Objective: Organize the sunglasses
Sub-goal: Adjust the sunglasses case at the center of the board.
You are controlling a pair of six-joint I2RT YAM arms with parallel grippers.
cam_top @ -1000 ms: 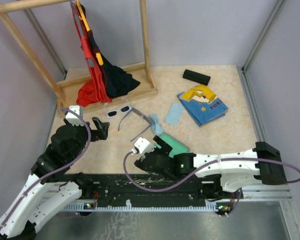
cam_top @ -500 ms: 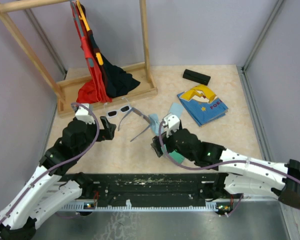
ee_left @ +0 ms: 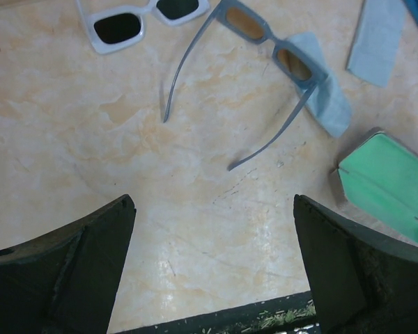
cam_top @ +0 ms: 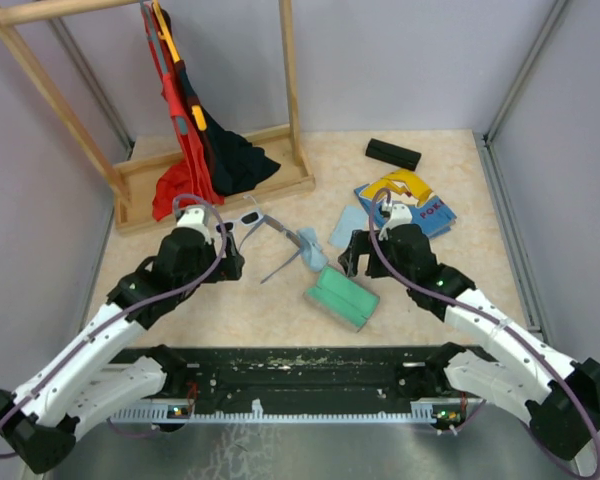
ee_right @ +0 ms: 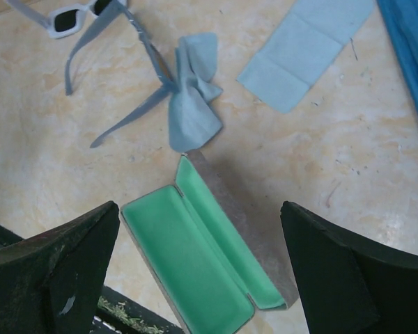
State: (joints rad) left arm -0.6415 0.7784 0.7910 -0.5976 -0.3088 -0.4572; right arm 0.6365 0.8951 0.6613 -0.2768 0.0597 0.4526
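Observation:
The white sunglasses lie on the table by the rack base; they also show in the left wrist view and the right wrist view. The grey thick-framed sunglasses lie just right of them, temples spread, the frame resting partly on a crumpled light-blue cloth. My left gripper is open and empty, hovering near of both pairs. My right gripper is open and empty above an open grey case with green lining.
The open case lies near the front centre. A flat light-blue cloth and a blue printed bag lie to the right. A black case is at the back. A wooden rack holds clothes at back left.
My right arm has moved a little to the right and back, uncovering the open green-lined case. My left gripper has moved right and forward, closer to the sunglasses.

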